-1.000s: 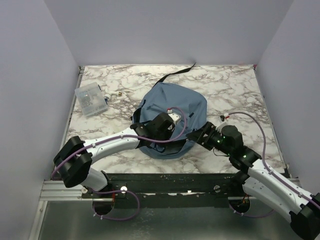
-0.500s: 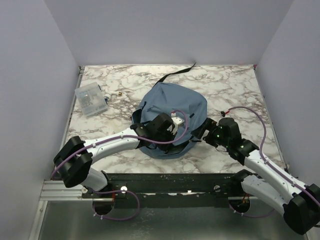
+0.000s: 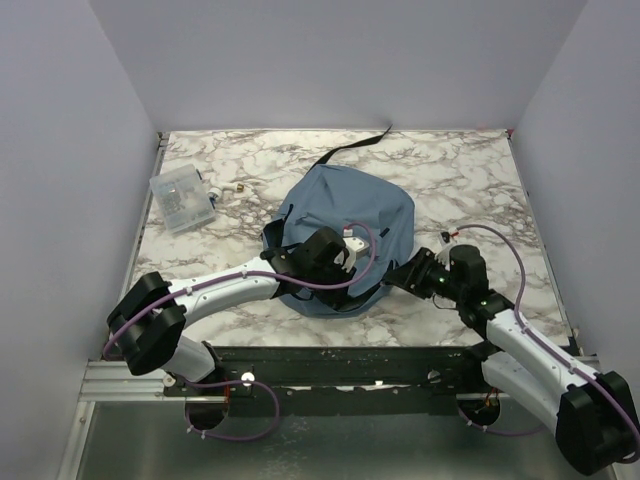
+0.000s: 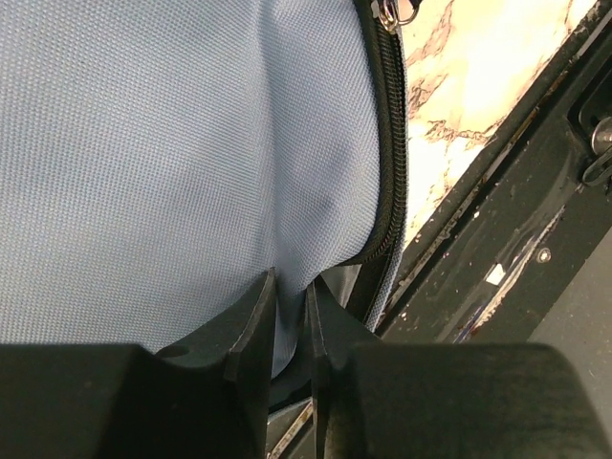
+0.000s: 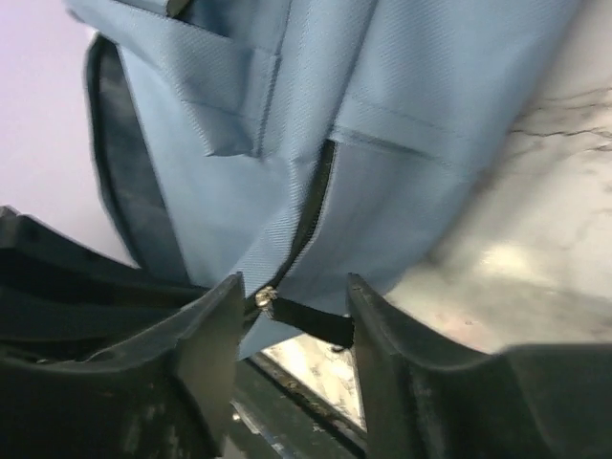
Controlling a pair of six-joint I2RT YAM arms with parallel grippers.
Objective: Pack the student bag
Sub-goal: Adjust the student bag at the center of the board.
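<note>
The student bag, dusty blue with black zippers, lies in the middle of the marble table. My left gripper sits on its near part, slightly open at a fold of the bag's blue fabric beside a black zipper. My right gripper is open at the bag's near right edge. In the right wrist view its fingers stand either side of a black zipper pull tab with a metal slider, on the bag.
A clear plastic box and small white items lie at the far left. A black strap trails behind the bag. The dark rail runs along the table's near edge.
My right arm swung in to the bag's right side, then drew back and down a little, and now has the zipper pull between its open jaws. The left gripper has shifted a little toward the table's near edge.
</note>
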